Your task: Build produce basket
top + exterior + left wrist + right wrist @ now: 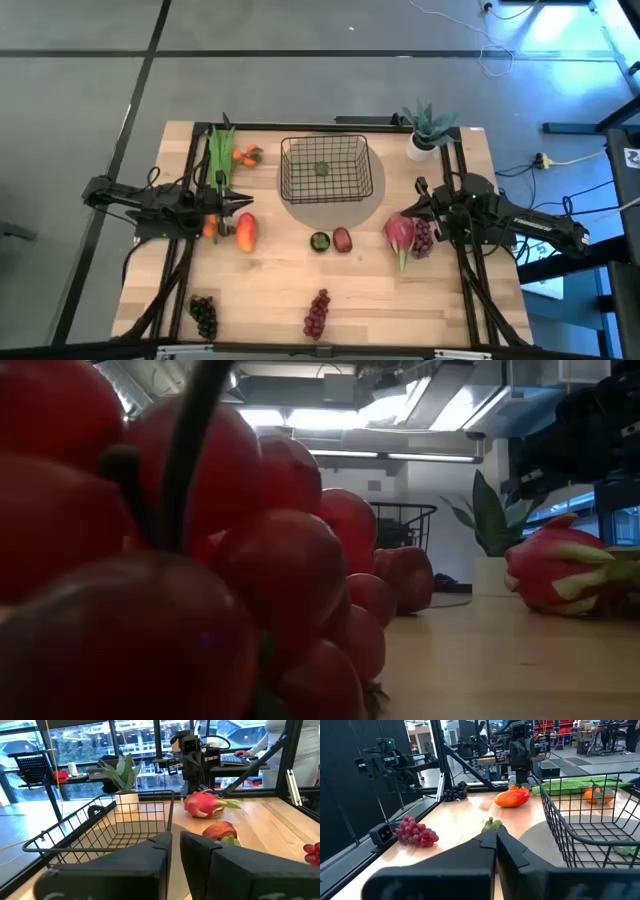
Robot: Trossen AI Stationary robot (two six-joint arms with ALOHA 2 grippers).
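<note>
High view: both grippers, left [243, 206] and right [408, 208], shut and empty; black wire-mesh basket [323, 168] nearly bare. Risk: nudging round green fruit [319, 241] rolling.

Wire basket [323, 167] upright (1 green item inside); produce [319, 241] scattered around.
</note>
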